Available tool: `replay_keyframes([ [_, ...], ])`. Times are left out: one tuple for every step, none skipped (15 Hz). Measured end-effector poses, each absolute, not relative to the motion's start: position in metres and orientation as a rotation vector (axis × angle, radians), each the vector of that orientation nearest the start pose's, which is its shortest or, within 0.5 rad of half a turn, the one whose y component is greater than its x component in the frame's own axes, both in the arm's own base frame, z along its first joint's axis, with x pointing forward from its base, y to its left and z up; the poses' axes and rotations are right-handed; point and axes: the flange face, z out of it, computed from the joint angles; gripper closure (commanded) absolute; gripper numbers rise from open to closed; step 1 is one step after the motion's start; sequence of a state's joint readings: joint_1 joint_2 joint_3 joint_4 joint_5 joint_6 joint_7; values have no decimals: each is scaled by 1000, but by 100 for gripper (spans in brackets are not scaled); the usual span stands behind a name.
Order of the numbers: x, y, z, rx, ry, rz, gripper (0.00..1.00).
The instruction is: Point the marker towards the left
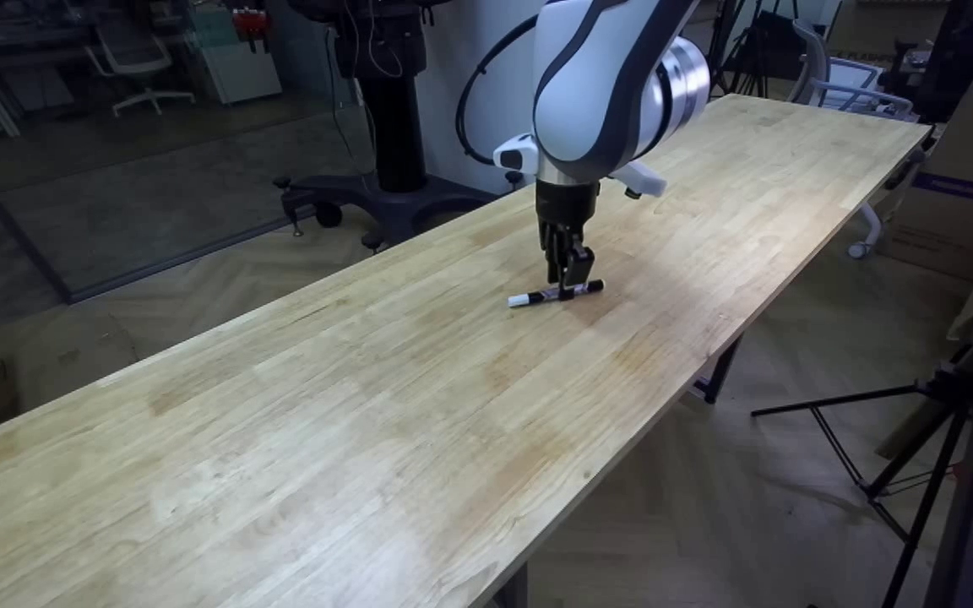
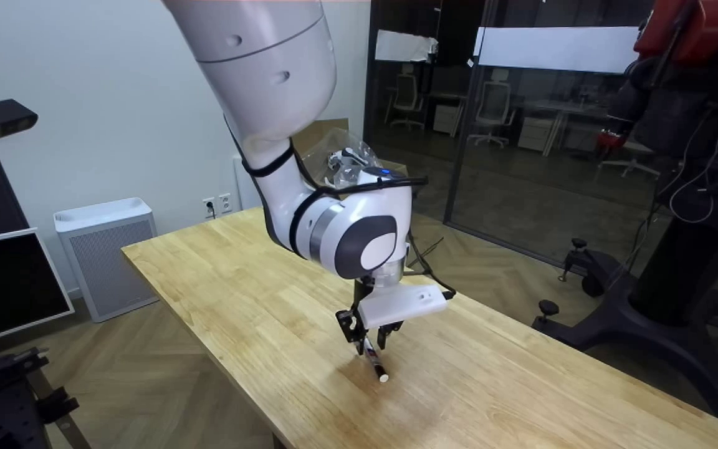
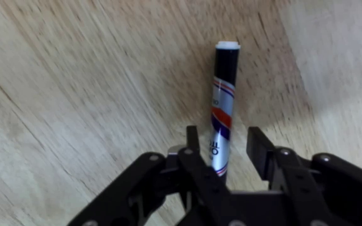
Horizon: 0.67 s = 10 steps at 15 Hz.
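Standing low above the long, pale wooden tabletop (image 1: 317,405), the tool (image 3: 221,135) has its two black fingers (image 3: 192,138) spread apart, one at each side of the marker (image 3: 223,116). In the wrist view, wood is visible between the marker and each fingertip. The marker lies flat on the tabletop, and the tool hides its lower part in this view. It has a pale label with red and purple bands, then a black part which finishes with a white plug, directed to the top of the wrist view. In an exterior view, a longer white section (image 1: 519,301) of the marker is directed to the left of that view, and the black part to the right.

At the wrist, above the fingers, is a white housing (image 2: 404,305), and over it the white and dark grey arm (image 1: 584,110). On the floor (image 1: 664,507), apart from the tabletop, stands a black tripod (image 1: 947,388). In both exterior views one sees a black stand (image 1: 398,127) with a wide base. Farther away are cardboard boxes (image 1: 947,219) and, close to the wall (image 2: 116,112), a white unit (image 2: 110,262) with a grey grille. The farthest things are office chairs (image 2: 494,106) behind the glass (image 2: 521,193).
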<state>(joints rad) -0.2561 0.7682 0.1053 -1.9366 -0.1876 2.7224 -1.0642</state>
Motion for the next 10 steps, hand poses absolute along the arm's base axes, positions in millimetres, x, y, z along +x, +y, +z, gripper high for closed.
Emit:
replay_keyframes([
  [601,-85,86,-2734,-1581,-28,18],
  [601,-85,86,-2736,-1571,-28,10],
  [601,-85,86,-2741,-1558,-26,4],
  [602,-86,86,-2752,-1531,-21,0],
  [601,-86,87,-2770,-1490,-12,0],
  [601,-86,88,-2796,-1437,3,0],
  [601,-86,90,-2830,-1366,23,0],
  [601,-86,94,-2862,-1302,49,0],
  [600,-86,98,-2894,-1239,77,0],
  [600,-85,104,-2928,-1174,104,0],
])
